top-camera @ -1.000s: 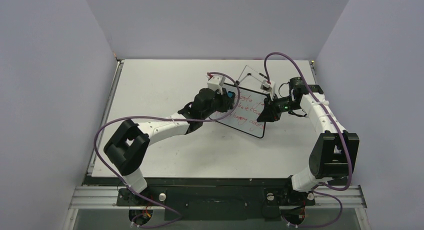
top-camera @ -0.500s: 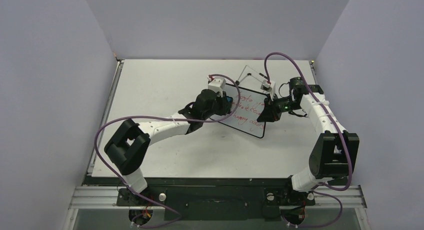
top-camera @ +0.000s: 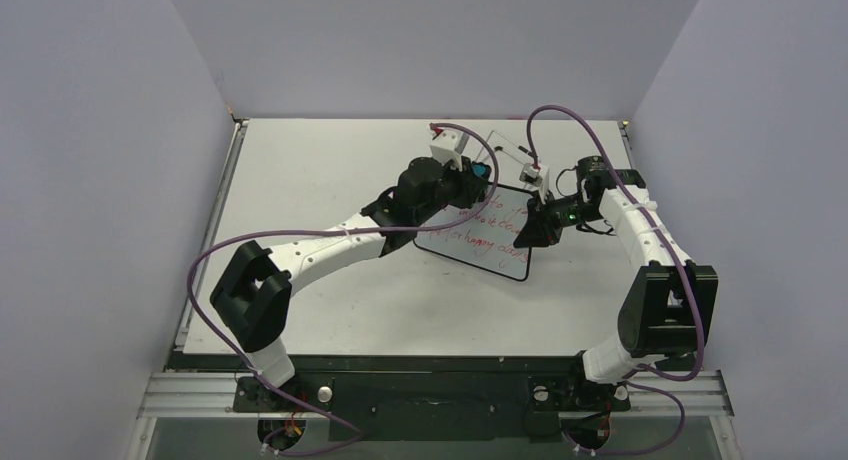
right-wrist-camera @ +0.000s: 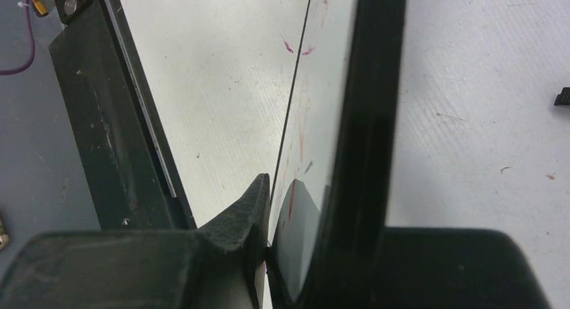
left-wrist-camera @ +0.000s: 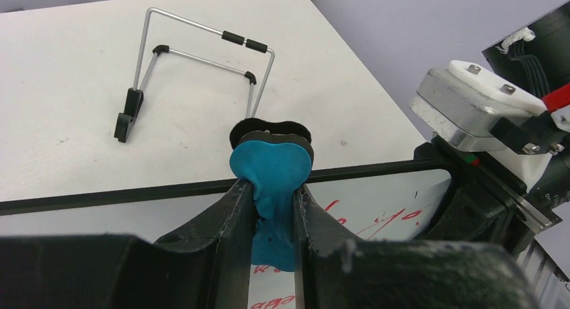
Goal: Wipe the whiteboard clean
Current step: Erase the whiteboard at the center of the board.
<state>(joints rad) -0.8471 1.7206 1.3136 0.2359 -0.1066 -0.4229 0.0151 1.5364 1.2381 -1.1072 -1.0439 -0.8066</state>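
Observation:
The whiteboard [top-camera: 487, 240] lies tilted at mid-table, with red handwritten lines across its face. My left gripper [top-camera: 478, 170] is at the board's far edge, shut on the small blue eraser [top-camera: 481, 169]. In the left wrist view the eraser [left-wrist-camera: 271, 164] is pinched between the fingers [left-wrist-camera: 232, 208] over the board's black rim, with red writing on the whiteboard [left-wrist-camera: 383, 205] below. My right gripper [top-camera: 531, 232] is shut on the board's right edge. The right wrist view shows the whiteboard [right-wrist-camera: 321, 87] edge-on between the jaws of the gripper [right-wrist-camera: 286, 188].
The wire easel stand [top-camera: 503, 146] lies flat just beyond the board, and the left wrist view shows the same stand [left-wrist-camera: 201, 57] ahead of the eraser. Purple cables loop over both arms. Grey walls enclose the table on three sides.
My left gripper has carried the eraser from the board's upper left corner rightward and farther back to its far edge. More red writing is uncovered. The right gripper has held still.

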